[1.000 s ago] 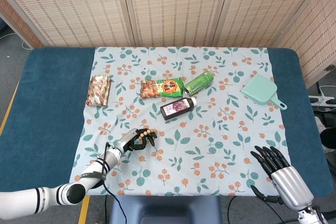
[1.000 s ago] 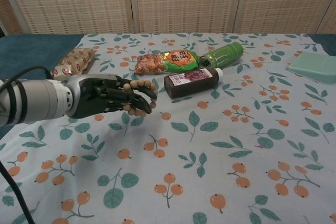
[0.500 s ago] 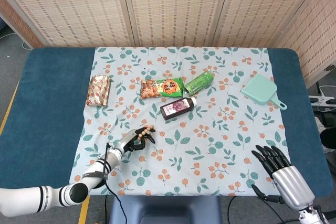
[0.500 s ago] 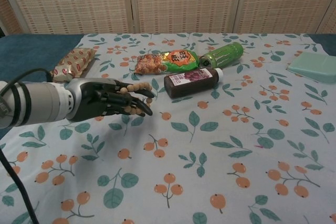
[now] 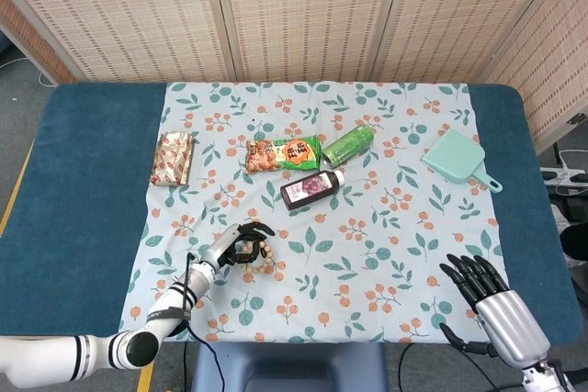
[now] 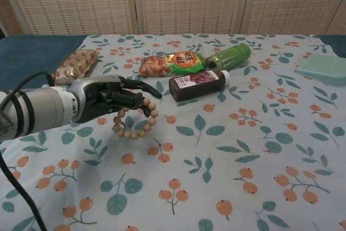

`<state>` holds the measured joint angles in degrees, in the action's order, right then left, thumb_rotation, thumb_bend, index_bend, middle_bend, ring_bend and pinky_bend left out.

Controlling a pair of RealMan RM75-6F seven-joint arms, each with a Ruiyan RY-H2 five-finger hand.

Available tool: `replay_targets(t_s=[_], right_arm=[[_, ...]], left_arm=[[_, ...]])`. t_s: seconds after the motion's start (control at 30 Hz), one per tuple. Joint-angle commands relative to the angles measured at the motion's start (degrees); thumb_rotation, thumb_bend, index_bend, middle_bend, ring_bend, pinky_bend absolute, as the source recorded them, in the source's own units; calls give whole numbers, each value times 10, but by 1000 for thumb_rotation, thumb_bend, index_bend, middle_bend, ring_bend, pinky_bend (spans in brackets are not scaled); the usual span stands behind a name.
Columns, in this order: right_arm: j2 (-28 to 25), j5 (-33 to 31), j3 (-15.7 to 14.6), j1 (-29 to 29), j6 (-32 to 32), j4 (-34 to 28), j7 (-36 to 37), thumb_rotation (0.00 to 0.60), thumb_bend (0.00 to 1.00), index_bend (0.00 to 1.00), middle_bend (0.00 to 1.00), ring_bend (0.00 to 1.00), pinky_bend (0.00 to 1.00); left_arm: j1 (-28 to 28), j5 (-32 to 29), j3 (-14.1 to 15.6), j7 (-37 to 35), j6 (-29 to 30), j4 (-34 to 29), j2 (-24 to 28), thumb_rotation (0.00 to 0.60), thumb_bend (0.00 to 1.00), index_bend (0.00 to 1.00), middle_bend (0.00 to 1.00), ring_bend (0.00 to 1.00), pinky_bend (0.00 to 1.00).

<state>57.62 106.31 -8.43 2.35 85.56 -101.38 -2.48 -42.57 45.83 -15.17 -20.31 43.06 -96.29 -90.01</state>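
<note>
We are holding a bead bracelet [image 6: 136, 120] in our left hand [image 6: 105, 99], with the fingers [image 6: 130, 98] hooked through the loop so that it is hanging down from them above the tablecloth [image 6: 227, 150]. In the head view the same bracelet [image 5: 257, 255] is showing just below and to the right of the left hand [image 5: 231, 245], near the front edge of the cloth. The lowest beads are looking close to the cloth, but we cannot tell whether they are touching it.

Our right hand [image 5: 491, 305] is held raised at the front right corner of the table [image 5: 83, 199], with its fingers spread apart and nothing in them. It is showing only in the head view and is well apart from everything else.

Farther back on the cloth, a dark juice bottle [image 6: 197, 84] is lying on its side, the nearest thing beyond the left hand. Just behind it a green snack bag [image 6: 170, 63] is lying flat, and a green can [image 6: 228, 57] is lying tilted beside the bag, close to the bottle's cap end. A red-and-white snack packet [image 6: 75, 63] is sitting off at the left edge of the cloth, behind the left arm. A pale green dustpan [image 5: 459, 159] is lying far to the right, its handle pointing toward the table's front right.
</note>
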Motion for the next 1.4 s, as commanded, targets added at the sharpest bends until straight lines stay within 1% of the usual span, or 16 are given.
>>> replay_targets(t_s=[0.03,0.17,0.27,0.37,0.5,0.73,0.83,0.9,1.03,1.07,1.1,1.13,1.2,1.27,1.33,1.4], right_arm=[[0,1,0,0,-1,0,-1,273,296,0,0,0,0],[0,1,0,0,-1,-1,-2,274,296,0,0,0,0],[1,3,-2,0,-2,-1,-5,274,297,0,0,0,0],[2,8,-4,0,-3,-3,-8,273,296,0,0,0,0],[3,14,-6,-1,-2,-3,-9,273,297,0,0,0,0],[3,15,-5,0,-2,-2,-6,272,296,0,0,0,0],[2,11,-3,1,-1,-1,-4,272,296,0,0,0,0],[2,8,-2,1,-2,0,-4,273,297,0,0,0,0],[3,8,-2,1,-2,-1,-5,273,296,0,0,0,0],[3,9,-2,1,-2,-1,-5,273,296,0,0,0,0],[3,10,-2,1,-1,-1,-6,273,296,0,0,0,0],[3,11,-3,0,-1,-2,-7,273,297,0,0,0,0],[4,14,-4,0,0,-2,-8,273,296,0,0,0,0],[5,16,-4,-1,3,-2,-7,273,297,0,0,0,0],[6,16,-2,-2,8,0,-4,273,297,0,0,0,0],[9,14,1,-4,13,3,-6,273,297,0,0,0,0]], left_arm=[[11,27,-3,-3,11,4,-3,600,673,282,575,246,0],[28,94,9,11,53,18,-11,600,671,282,575,246,0],[44,161,31,26,104,54,-34,600,670,282,571,246,0],[53,202,39,36,146,102,-69,600,669,282,556,246,0],[49,227,35,64,180,174,-117,600,669,278,521,244,0],[20,247,3,78,199,296,-185,600,668,263,483,215,0],[19,266,8,68,212,328,-198,600,668,244,465,203,0],[24,286,24,60,218,340,-199,600,662,232,437,189,0],[39,317,70,62,210,335,-187,600,627,195,347,145,0],[40,320,81,60,198,325,-178,600,610,159,299,125,0],[39,323,98,62,171,303,-160,600,591,107,235,97,0],[39,325,107,67,158,285,-145,600,579,71,190,74,0],[47,341,118,84,171,252,-125,600,552,4,93,25,0],[56,355,124,94,192,223,-108,600,542,0,58,10,0],[68,379,135,112,221,184,-77,600,535,0,16,0,0],[87,410,155,136,258,144,-35,600,526,0,1,0,0]])
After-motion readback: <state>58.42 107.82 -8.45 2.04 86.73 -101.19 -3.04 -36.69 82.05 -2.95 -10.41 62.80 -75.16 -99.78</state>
